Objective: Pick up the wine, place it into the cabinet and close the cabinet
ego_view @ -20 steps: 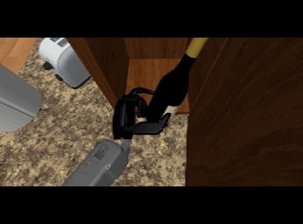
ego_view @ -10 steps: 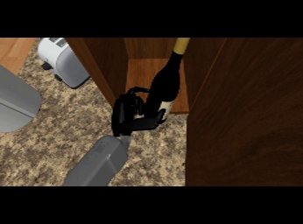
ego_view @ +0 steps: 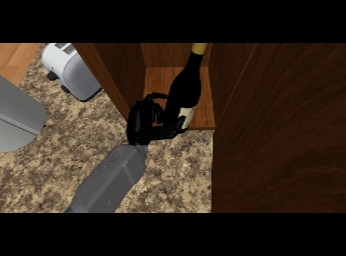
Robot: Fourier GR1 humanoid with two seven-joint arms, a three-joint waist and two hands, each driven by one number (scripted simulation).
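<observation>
Left hand (ego_view: 148,125) wrapped round lower body of wine (ego_view: 183,92), grasping it. Bottle at 1 o'clock from palm, base over front lip of cabinet (ego_view: 177,80) shelf; whether resting on it, cannot tell. Long axis toward 12, neck tipped slightly to 1, into the opening. Right hand out of sight. Door (ego_view: 287,130) at 3 o'clock, swung open. Count: one bottle, one cabinet, one toaster (ego_view: 72,70) at 10 on table (ego_view: 50,165).
</observation>
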